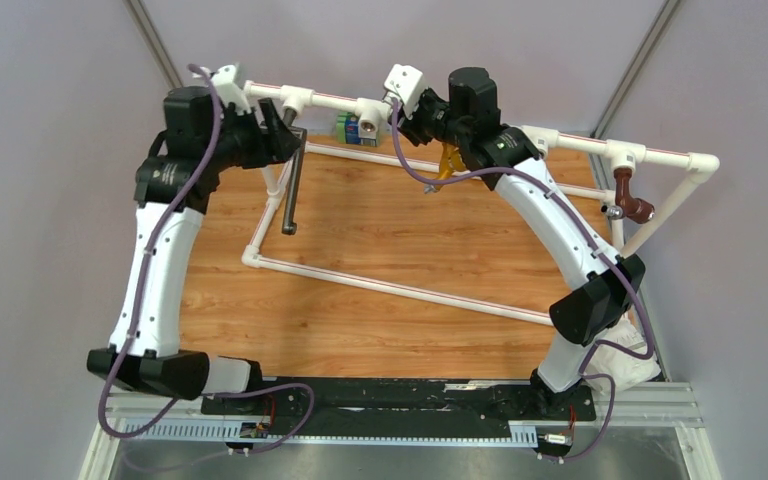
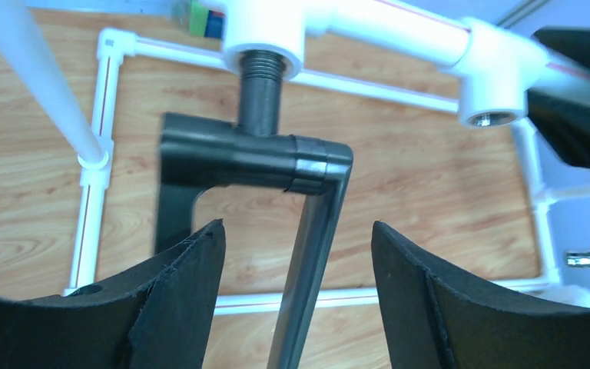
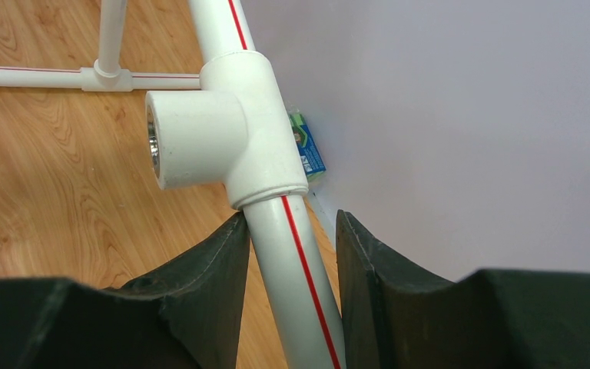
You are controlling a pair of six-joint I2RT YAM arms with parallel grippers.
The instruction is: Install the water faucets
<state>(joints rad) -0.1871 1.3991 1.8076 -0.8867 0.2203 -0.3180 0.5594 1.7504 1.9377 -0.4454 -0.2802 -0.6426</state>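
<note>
Dark faucet at 10 o'clock, partly threaded into white tee, tube hanging toward 6; left gripper spread clear of it, right gripper pinching white pipe; likely stiff, heavy, slick, so grip near the threads.

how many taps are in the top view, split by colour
dark grey faucet: 1
orange tap: 1
brown tap: 1
total: 3
</note>
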